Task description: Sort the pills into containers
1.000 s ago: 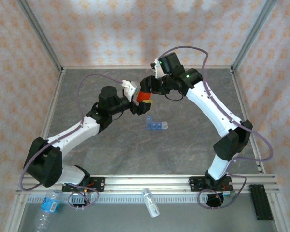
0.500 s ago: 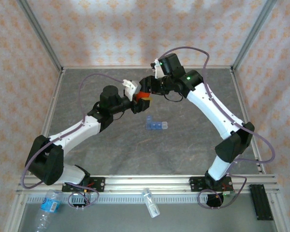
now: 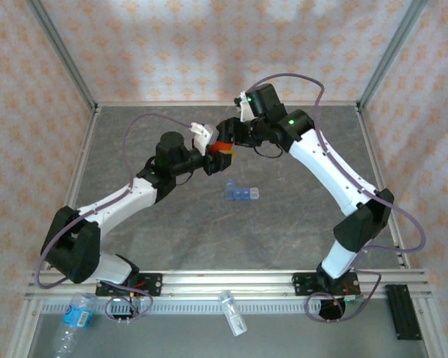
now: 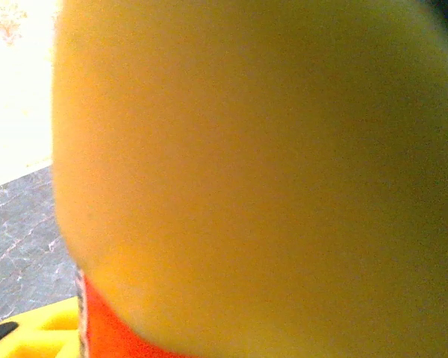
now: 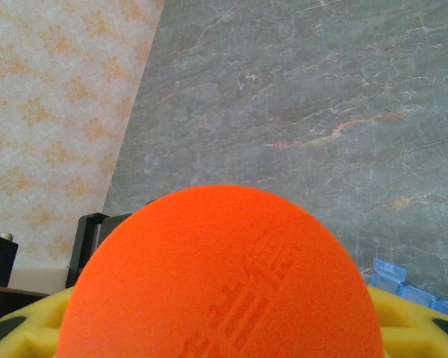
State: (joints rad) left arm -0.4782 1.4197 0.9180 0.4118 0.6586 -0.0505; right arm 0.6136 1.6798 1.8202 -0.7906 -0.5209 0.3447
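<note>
My right tool [image 3: 226, 142] clamps the orange vial [image 4: 246, 179]. The left tool holds it too, and mistimed twisting could drop it.

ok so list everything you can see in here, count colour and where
orange cylindrical plastic vial: one, amber-orange with a red-orange end, between the two claws over the far middle of the table
translucent blue pill-organizer strip: one, blue, lying on the table near its middle, nearer the arm bases than the vial
clear plastic water bottle: one, clear with a blue label, lying on the near ledge, left
small clear plastic container: one, clear, near ledge, middle
black rectangular block: one, black, near ledge, right
grey marbled table: one, grey, under everything
left claw: one, at the vial's left side, closed on it
right claw: one, closed on the vial
</note>
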